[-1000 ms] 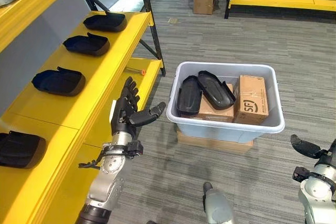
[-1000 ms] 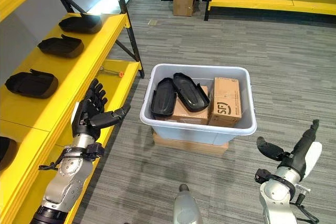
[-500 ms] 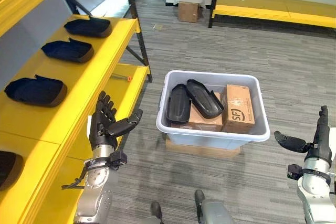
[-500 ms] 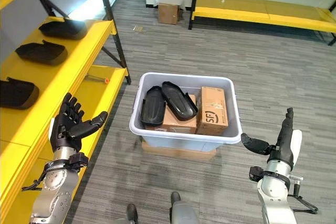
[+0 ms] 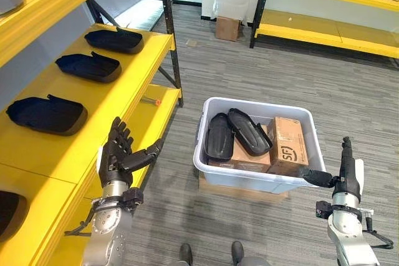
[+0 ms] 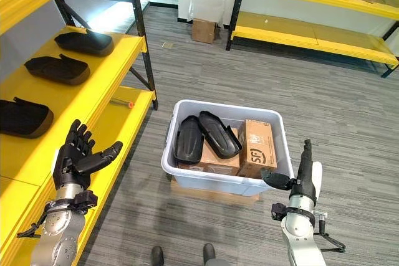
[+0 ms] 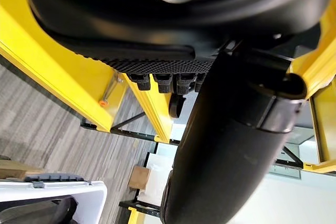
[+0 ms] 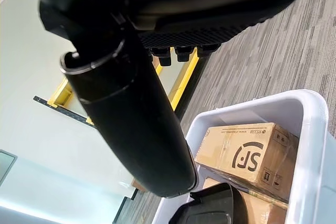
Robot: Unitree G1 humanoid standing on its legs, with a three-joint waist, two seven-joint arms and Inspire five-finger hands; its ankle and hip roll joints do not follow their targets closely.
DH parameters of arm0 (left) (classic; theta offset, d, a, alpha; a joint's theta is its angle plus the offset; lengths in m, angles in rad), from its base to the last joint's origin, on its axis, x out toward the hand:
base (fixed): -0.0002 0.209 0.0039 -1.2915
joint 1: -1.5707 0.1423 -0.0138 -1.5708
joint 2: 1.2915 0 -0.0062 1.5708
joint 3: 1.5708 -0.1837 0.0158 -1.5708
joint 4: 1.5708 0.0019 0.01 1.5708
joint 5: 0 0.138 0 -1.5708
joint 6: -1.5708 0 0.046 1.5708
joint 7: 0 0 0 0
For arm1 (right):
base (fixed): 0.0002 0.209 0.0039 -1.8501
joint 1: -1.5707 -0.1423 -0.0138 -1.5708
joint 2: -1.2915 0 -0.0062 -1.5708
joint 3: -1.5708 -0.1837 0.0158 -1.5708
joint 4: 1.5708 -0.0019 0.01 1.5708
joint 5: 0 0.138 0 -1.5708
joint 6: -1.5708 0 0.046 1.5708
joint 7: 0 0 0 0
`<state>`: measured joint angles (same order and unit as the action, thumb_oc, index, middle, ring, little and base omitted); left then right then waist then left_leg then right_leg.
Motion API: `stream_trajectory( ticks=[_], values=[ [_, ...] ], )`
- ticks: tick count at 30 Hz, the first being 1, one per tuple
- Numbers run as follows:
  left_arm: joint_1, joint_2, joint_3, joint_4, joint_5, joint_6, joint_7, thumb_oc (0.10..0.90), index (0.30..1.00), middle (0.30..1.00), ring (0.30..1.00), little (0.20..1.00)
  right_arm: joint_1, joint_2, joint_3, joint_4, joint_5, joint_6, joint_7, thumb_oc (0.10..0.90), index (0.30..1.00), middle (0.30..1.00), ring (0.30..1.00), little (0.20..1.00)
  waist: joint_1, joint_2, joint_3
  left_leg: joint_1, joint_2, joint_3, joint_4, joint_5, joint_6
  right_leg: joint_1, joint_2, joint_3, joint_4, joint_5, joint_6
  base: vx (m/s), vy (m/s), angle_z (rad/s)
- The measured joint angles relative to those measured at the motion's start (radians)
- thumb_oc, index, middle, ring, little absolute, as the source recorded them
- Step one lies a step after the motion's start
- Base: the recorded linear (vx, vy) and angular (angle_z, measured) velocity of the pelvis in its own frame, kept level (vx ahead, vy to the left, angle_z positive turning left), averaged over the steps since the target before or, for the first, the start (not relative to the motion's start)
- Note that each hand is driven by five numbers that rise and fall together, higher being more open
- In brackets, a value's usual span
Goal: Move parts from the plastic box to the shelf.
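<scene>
A white plastic box stands on the carpet, on a flat cardboard base. Two black shell-shaped parts lie in it on top of cardboard cartons. Four more black parts rest in a row on the yellow shelf to the left. My left hand is open, fingers spread, held up beside the shelf's lower board and holding nothing. My right hand is open too, fingers straight up, just off the box's near right corner. The box and a carton show past its thumb.
A lower yellow shelf board carries a small orange-tipped tool. Black shelf posts stand at its end. Another yellow rack runs along the far wall, with a small cardboard box on the floor beside it.
The camera has risen and swung, so more of the far rack shows. My right hand has come in closer to the box's right corner. The left hand keeps its open pose.
</scene>
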<state>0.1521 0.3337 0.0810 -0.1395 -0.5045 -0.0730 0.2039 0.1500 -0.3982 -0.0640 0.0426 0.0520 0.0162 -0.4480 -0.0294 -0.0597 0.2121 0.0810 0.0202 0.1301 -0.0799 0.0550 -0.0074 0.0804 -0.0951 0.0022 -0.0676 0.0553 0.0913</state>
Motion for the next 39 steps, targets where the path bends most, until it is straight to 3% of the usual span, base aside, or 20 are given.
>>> stream_trajectory(
  ticks=[7,11,13,15,16,18,21,22,23,24,26,27,28,29,30,32,35,37,39],
  values=[
    [0.019,0.0,0.0,0.0,-0.001,0.0,-0.018,0.9,1.0,1.0,1.0,1.0,-0.007,-0.005,-0.001,0.0,-0.055,0.037,-0.01,0.9,1.0,1.0,1.0,1.0,0.004,0.0,-0.001,0.005,-0.002,0.006,-0.002,-0.011,0.006,-0.014,0.001,-0.013,0.034,0.001,0.002,0.09,0.164,-0.03],
    [0.009,0.0,0.006,0.021,-0.003,-0.004,-0.017,0.9,1.0,1.0,1.0,1.0,-0.068,-0.013,-0.001,0.0,-0.073,0.05,-0.008,0.9,1.0,1.0,1.0,1.0,0.033,-0.001,0.0,-0.021,-0.008,0.011,0.004,-0.024,0.049,-0.182,0.018,-0.027,0.249,0.024,0.04,0.02,0.152,-0.6],
    [0.011,0.002,0.006,0.038,-0.003,-0.004,-0.017,0.9,1.0,1.0,1.0,1.0,-0.082,-0.016,-0.002,0.001,-0.092,0.049,-0.008,0.9,1.0,1.0,1.0,1.0,0.037,-0.006,0.001,-0.031,0.008,0.036,0.015,-0.023,0.059,-0.218,0.016,-0.089,0.288,0.064,0.102,0.02,0.081,-0.55],
    [0.03,0.003,0.007,0.036,-0.004,-0.005,-0.016,0.9,1.0,1.0,1.0,1.0,-0.08,-0.022,-0.002,0.003,-0.11,0.049,-0.006,0.9,1.0,1.0,1.0,1.0,0.043,-0.008,0.001,-0.036,0.025,0.058,0.025,-0.022,0.074,-0.287,-0.001,-0.19,0.492,-0.028,0.099,0.05,0.027,-0.38],
    [0.055,0.003,0.007,0.033,-0.01,-0.005,-0.013,0.9,1.0,1.0,1.0,1.0,-0.075,-0.036,-0.002,0.002,-0.123,0.048,-0.001,0.9,1.0,1.0,1.0,1.0,0.048,-0.009,0.003,-0.03,0.025,0.073,0.024,-0.02,0.078,-0.294,-0.042,-0.274,0.566,-0.034,0.082,0.07,-0.075,-0.36],
    [0.086,0.002,0.013,0.035,-0.043,-0.004,0.003,0.9,1.0,1.0,1.0,1.0,-0.072,-0.065,-0.002,-0.001,-0.173,0.035,0.004,0.9,1.0,1.0,1.0,1.0,0.061,-0.007,0.004,-0.03,0.025,0.085,0.024,-0.022,0.083,-0.256,-0.1,-0.309,0.492,-0.04,0.075,0.08,-0.106,-0.33],
    [0.082,0.006,0.053,0.056,-0.073,-0.006,0.002,0.9,1.0,1.0,1.0,1.0,-0.061,-0.069,-0.002,-0.015,-0.232,0.029,0.002,0.9,1.0,1.0,1.0,1.0,0.055,-0.004,0.009,-0.029,0.027,0.073,0.025,-0.018,0.072,-0.225,-0.167,-0.241,0.306,-0.021,0.111,0.13,-0.243,0.02],
    [0.065,0.012,0.053,0.06,-0.089,-0.011,-0.014,0.9,1.0,1.0,1.0,1.0,-0.028,-0.078,-0.007,-0.033,-0.244,0.024,0.001,0.9,1.0,1.0,1.0,1.0,0.053,-0.003,0.01,-0.034,0.023,0.055,0.029,-0.019,0.067,-0.217,-0.195,-0.199,0.227,0.018,0.141,0.2,-0.394,0.65],
    [0.049,0.02,0.049,0.058,-0.091,-0.048,-0.034,0.9,1.0,1.0,1.0,1.0,-0.01,-0.077,-0.002,-0.035,-0.248,0.018,0.002,0.9,1.0,1.0,1.0,1.0,0.035,-0.01,0.013,-0.035,0.021,0.013,0.033,-0.021,0.06,-0.18,-0.251,-0.134,0.02,0.103,0.17,0.19,-0.389,0.87],
    [0.043,0.037,0.026,0.051,-0.091,-0.059,-0.042,0.9,1.0,1.0,1.0,1.0,-0.011,-0.077,0.003,-0.029,-0.248,0.017,0.007,0.9,1.0,1.0,1.0,1.0,0.035,-0.008,0.017,-0.033,0.03,-0.012,0.036,-0.023,0.046,-0.169,-0.275,-0.127,-0.022,0.136,0.162,0.16,-0.436,0.92],
    [0.069,0.071,-0.003,0.008,-0.088,-0.059,-0.051,0.9,1.0,1.0,1.0,1.0,-0.007,-0.076,0.01,-0.028,-0.247,0.013,0.031,0.9,1.0,1.0,1.0,1.0,0.043,-0.017,0.017,-0.001,0.058,-0.031,0.012,-0.007,0.016,-0.143,-0.272,-0.162,-0.019,0.156,0.147,0.09,-0.388,0.47],
    [0.082,0.08,-0.005,-0.006,-0.088,-0.06,-0.056,0.9,1.0,1.0,1.0,1.0,0.001,-0.076,0.011,-0.03,-0.246,0.007,0.033,0.9,1.0,1.0,1.0,1.0,0.052,-0.027,0.015,0.011,0.064,-0.039,-0.001,-0.003,-0.001,-0.127,-0.265,-0.183,-0.019,0.157,0.148,0.07,-0.268,0.29],
    [0.106,0.09,0.004,-0.03,-0.088,-0.063,-0.066,0.9,1.0,1.0,1.0,1.0,0.027,-0.071,0.011,-0.04,-0.245,-0.004,0.038,0.9,1.0,1.0,1.0,1.0,0.065,-0.058,0.006,0.012,0.068,-0.052,0.0,-0.01,-0.027,-0.101,-0.238,-0.192,-0.018,0.153,0.146,0.04,-0.159,0.48],
    [0.143,0.112,0.032,-0.057,-0.088,-0.068,-0.066,0.9,1.0,1.0,1.0,1.0,0.052,-0.05,0.014,-0.049,-0.245,-0.017,0.04,0.9,1.0,1.0,1.0,1.0,0.07,-0.119,-0.007,0.008,0.057,-0.069,0.0,-0.012,-0.068,-0.066,-0.202,-0.179,-0.009,0.159,0.115,0.03,-0.174,0.26],
    [0.151,0.082,0.044,-0.034,-0.09,-0.076,-0.072,0.9,1.0,1.0,1.0,1.0,0.036,-0.045,0.009,-0.022,-0.245,-0.017,0.042,0.9,1.0,1.0,1.0,1.0,0.089,-0.104,-0.005,0.01,0.088,-0.066,0.007,-0.019,-0.098,-0.065,-0.165,-0.201,-0.015,0.134,0.083,0.02,-0.142,0.18],
    [0.185,0.064,0.028,-0.03,-0.09,-0.068,-0.108,0.9,1.0,1.0,1.0,1.0,0.022,-0.057,-0.001,-0.026,-0.236,-0.004,0.042,0.9,1.0,1.0,1.0,1.0,0.083,-0.044,-0.002,-0.006,0.153,-0.065,0.006,-0.014,-0.11,-0.072,-0.098,-0.205,-0.017,0.112,0.065,0.02,-0.1,-0.06],
    [0.185,0.034,0.025,-0.031,-0.091,-0.065,-0.136,0.9,1.0,1.0,1.0,1.0,0.012,-0.088,-0.001,-0.015,-0.236,-0.003,0.06,0.9,1.0,1.0,1.0,1.0,0.077,0.021,0.008,0.012,0.191,-0.061,0.002,-0.006,-0.12,-0.055,-0.052,-0.204,-0.018,0.1,0.047,0.04,-0.104,-0.1],
    [0.179,0.034,0.037,-0.06,-0.115,-0.066,-0.136,0.9,1.0,1.0,1.0,1.0,0.002,-0.108,0.0,-0.011,-0.237,-0.004,0.065,0.9,1.0,1.0,1.0,1.0,0.061,0.036,0.007,0.04,0.193,-0.06,0.002,-0.019,-0.136,-0.026,-0.052,-0.203,-0.019,0.088,0.048,0.06,-0.149,-0.01],
    [0.163,0.035,0.044,-0.072,-0.118,-0.071,-0.136,0.9,1.0,1.0,1.0,1.0,0.002,-0.123,0.001,-0.011,-0.237,-0.004,0.068,0.9,1.0,1.0,1.0,1.0,0.063,0.031,0.007,0.045,0.19,-0.064,0.002,-0.025,-0.151,-0.02,-0.055,-0.201,-0.019,0.088,0.049,0.03,-0.092,0.03]
  ],
)
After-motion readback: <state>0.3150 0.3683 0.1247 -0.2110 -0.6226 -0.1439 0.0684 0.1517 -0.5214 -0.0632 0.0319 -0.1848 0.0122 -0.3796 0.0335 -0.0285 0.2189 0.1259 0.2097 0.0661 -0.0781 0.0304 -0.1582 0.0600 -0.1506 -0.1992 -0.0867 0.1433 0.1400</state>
